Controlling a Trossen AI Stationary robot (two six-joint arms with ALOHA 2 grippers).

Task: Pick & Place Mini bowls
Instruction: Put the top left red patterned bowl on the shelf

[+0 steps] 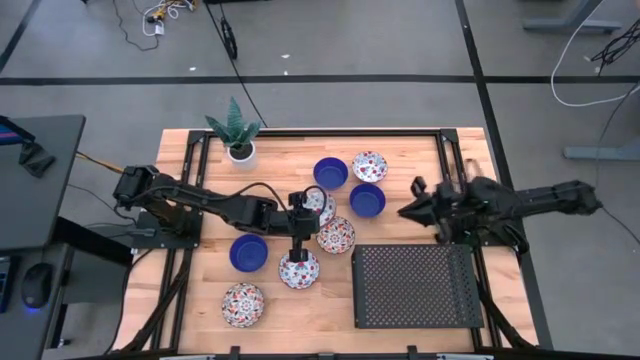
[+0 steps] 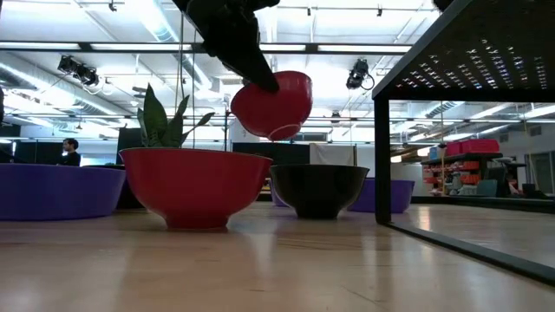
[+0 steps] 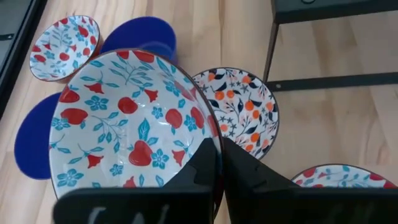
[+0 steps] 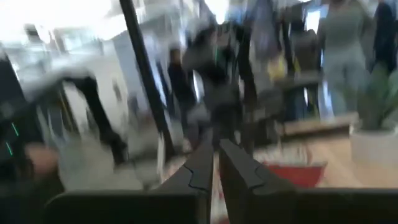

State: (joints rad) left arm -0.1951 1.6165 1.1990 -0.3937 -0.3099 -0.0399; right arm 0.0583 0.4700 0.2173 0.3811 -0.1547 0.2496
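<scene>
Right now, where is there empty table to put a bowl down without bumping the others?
Bare wood lies along the table's front edge, between the floral bowl at the front left and the black rack. The right back corner, beyond the blue bowl, is also bare. The middle is crowded, where the left gripper holds a floral bowl.

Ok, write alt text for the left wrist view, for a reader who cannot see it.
The left claw is shut on the rim of a white mini bowl with red-and-blue flowers, seen from above and filling most of the picture. Beyond it on the wooden table sit two blue bowls, a smaller floral bowl and a bowl with orange flowers.
</scene>
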